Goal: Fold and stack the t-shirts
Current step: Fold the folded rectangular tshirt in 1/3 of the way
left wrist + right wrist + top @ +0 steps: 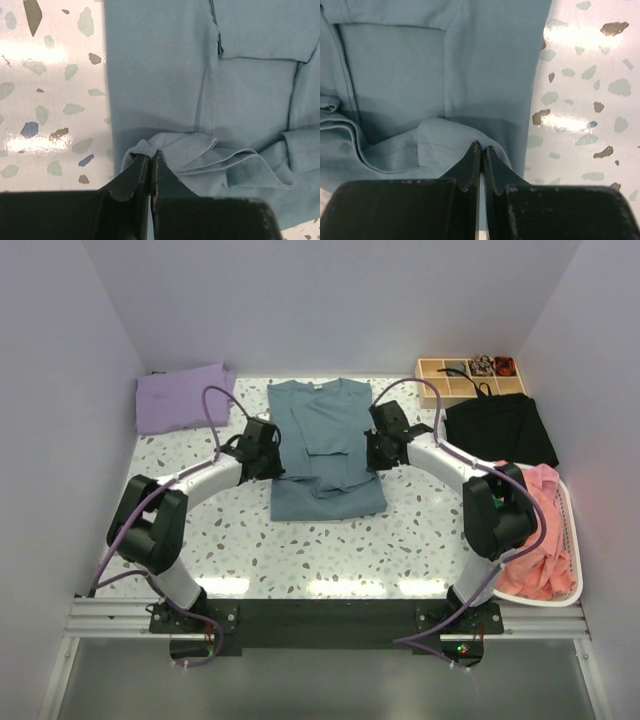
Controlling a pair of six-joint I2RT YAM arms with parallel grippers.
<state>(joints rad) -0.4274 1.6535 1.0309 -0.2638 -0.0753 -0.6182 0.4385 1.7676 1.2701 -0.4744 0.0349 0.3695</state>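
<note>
2 folds of slate-blue t-shirt point(325, 435) sit clamped in left claw point(150, 155) and right claw point(481, 147), nipped cloth hidden.

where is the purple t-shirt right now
In the top view, the folded lavender t-shirt lies in the table's far left corner, left of the slate-blue t-shirt spread at the centre.

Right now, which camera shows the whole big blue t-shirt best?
The top external view: the slate-blue cloth t-shirt shows nearly whole there, sleeves folded in. The left wrist view shows only its left edge, pinched in the left end effector; the right wrist view shows only its right edge, in the right end effector.
</note>
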